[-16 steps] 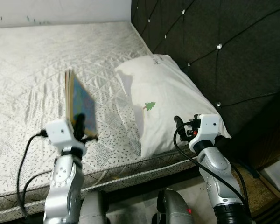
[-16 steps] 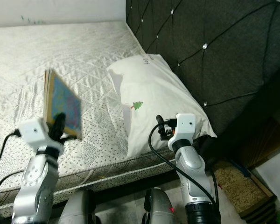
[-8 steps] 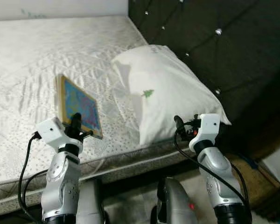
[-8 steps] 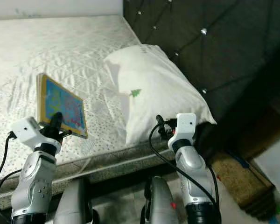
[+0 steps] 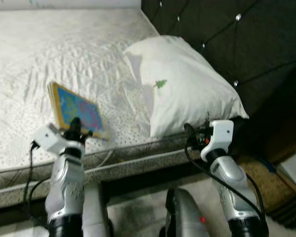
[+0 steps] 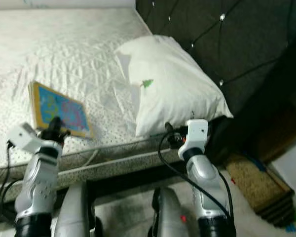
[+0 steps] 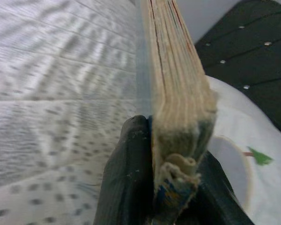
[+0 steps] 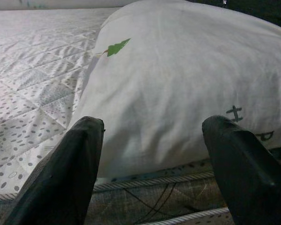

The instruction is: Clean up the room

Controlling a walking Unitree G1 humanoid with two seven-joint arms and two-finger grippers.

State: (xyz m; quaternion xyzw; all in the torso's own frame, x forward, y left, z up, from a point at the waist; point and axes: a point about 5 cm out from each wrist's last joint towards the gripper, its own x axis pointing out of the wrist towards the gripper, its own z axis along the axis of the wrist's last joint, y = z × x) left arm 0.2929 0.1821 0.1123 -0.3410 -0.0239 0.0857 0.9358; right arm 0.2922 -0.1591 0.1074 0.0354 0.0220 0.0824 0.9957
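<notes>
Left end effector [image 5: 78,129] clamped on colourful book [image 5: 79,110], tilted low over bed [image 5: 49,59], likely for setting down. Right end effector [image 8: 152,154] spread apart, facing white pillow [image 5: 187,84].

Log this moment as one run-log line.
left gripper: jaws shut on colourful picture book, low over quilted white mattress | right gripper: jaws open, facing white pillow
</notes>
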